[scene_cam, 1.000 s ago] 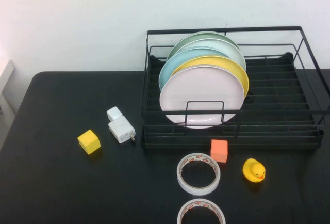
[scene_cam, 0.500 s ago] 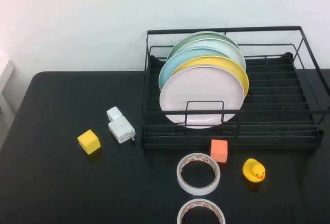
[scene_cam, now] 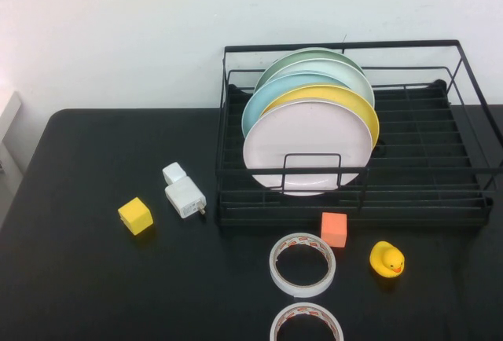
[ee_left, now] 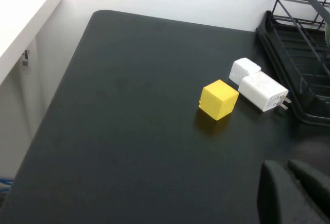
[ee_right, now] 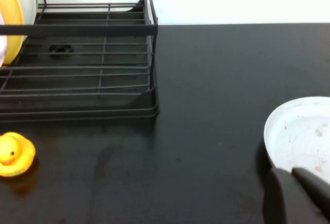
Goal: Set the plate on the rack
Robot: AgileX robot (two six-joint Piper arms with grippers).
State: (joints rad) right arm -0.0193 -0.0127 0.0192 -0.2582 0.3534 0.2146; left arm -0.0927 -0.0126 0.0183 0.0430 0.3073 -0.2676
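A matte black surface against a plain white wall carries the whole scene. At its far right stands the rack, a black wire frame with tall rails and a small front loop. The plate, pale pink and round, already stands upright on edge in the rack's front slot, directly behind the loop, with the yellow plate, the light blue plate and two paler plates lined up behind it.

Neither arm appears in the high view. The left tool shows only as dark finger tips at the edge of the left wrist view, held above the surface near the yellow cube and the white charger; it is together, with nothing in it. The right tool shows likewise in the right wrist view, hanging over a white dish lying flat off the rack's right end, the rubber duck well off to the side; it is also together and empty.

Judge the plate as light, stiff and smooth, probably plastic, so slippery rather than fragile. If you must reseat it, pinch the exposed upper rim, where no wire or neighbouring plate crowds you, and lift straight up. From these views the placement looks complete.
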